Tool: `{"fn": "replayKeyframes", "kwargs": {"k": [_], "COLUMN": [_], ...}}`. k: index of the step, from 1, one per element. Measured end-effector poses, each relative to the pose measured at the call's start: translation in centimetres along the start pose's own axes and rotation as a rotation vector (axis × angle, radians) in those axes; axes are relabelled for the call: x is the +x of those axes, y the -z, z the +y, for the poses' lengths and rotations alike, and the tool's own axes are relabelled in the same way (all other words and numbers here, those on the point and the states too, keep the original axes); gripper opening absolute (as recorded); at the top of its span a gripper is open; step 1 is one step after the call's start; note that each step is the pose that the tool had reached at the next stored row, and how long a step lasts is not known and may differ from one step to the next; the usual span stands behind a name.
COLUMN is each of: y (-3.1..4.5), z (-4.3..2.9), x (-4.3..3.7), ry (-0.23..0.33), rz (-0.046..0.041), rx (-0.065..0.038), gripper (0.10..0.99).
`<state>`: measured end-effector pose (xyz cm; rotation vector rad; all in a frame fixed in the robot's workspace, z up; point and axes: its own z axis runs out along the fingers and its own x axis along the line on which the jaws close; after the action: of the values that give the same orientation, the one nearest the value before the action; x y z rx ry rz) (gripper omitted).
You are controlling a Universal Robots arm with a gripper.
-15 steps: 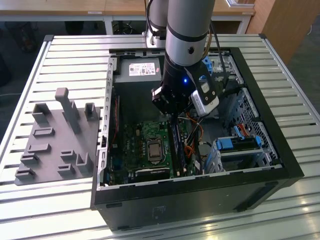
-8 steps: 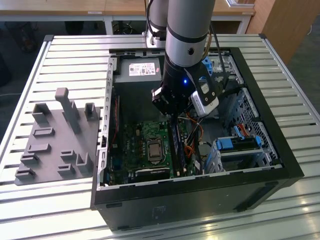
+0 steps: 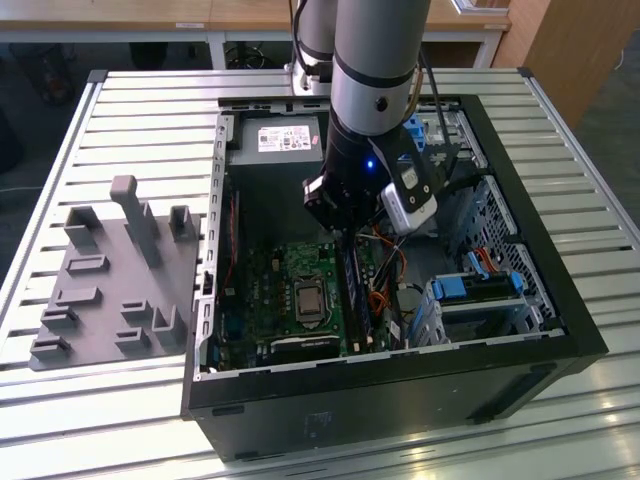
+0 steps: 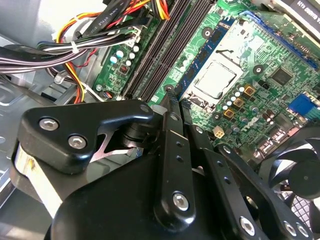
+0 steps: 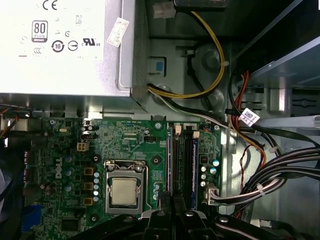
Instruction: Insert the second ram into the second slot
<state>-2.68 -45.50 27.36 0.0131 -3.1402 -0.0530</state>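
My gripper hangs inside the open computer case, low over the far end of the memory slots. In both wrist views its black fingers stand close together, and I see a blue ram stick held between the tips of the gripper. The memory slots lie beside the processor socket. One thin blue ram edge stands on their processor side and another on the cable side. The one in my gripper is the second ram.
The power supply fills the far end of the case. Cable bundles run beside the slots, and a fan sits near the fingers. Drive bays with blue tabs stand at the exterior view's right. A grey fixture plate lies outside the case.
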Motion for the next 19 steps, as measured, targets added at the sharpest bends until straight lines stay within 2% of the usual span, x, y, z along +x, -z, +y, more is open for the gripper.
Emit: {"fn": "replayKeyframes", "kwargs": {"k": [19], "y": [-0.57], "z": [-0.1], "x": [-0.05], "ry": [-0.008], "rz": [0.0013], "rx": [0.0], "gripper": [0.137]}}
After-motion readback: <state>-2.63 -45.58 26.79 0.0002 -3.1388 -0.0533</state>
